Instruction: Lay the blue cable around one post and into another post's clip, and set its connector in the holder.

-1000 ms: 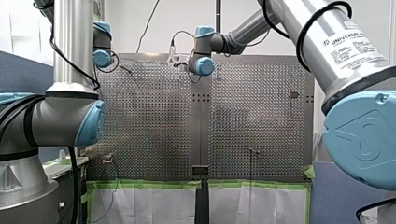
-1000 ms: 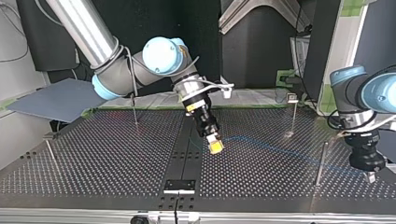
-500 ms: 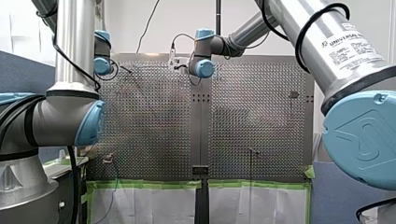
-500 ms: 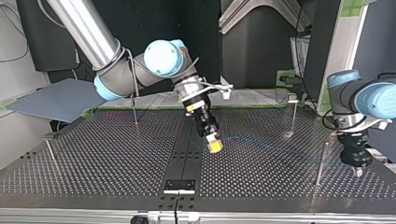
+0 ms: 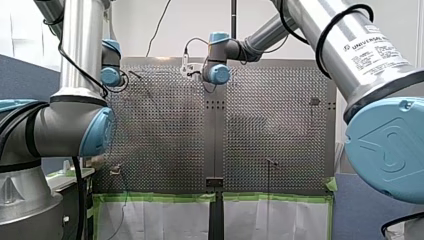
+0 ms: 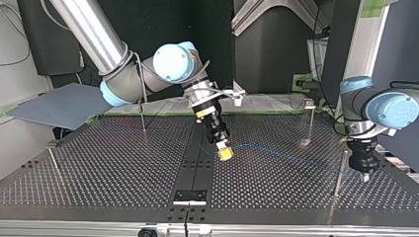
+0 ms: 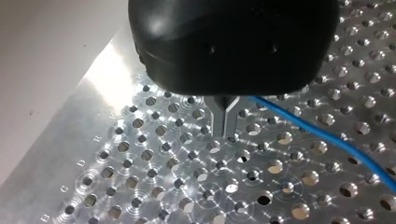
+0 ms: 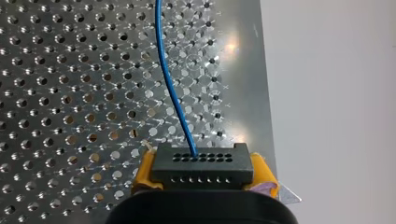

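Observation:
In the top view my right gripper (image 6: 225,154), with yellow pads, hangs just above the table's middle, shut on the black connector (image 8: 201,165). The blue cable (image 6: 291,158) runs from it across the perforated table (image 6: 108,168) to my left gripper (image 6: 364,177) at the view's right. That gripper stands just to the right of a thin post (image 6: 340,170). In the left wrist view its metal fingers (image 7: 219,122) are pressed together, and the blue cable (image 7: 327,137) comes out right beside their base. A black holder (image 6: 189,196) sits at the table's front middle.
More thin posts stand at the top view's back right (image 6: 310,123), back left (image 6: 143,118) and far left (image 6: 53,160). A grey panel (image 6: 59,106) lies off the table's left corner. In the left wrist view the table's edge (image 7: 70,140) is close beside the fingers.
My left gripper has moved toward the top view's left and a little back, up to the thin post, taking the cable's end along. My right gripper has shifted only slightly.

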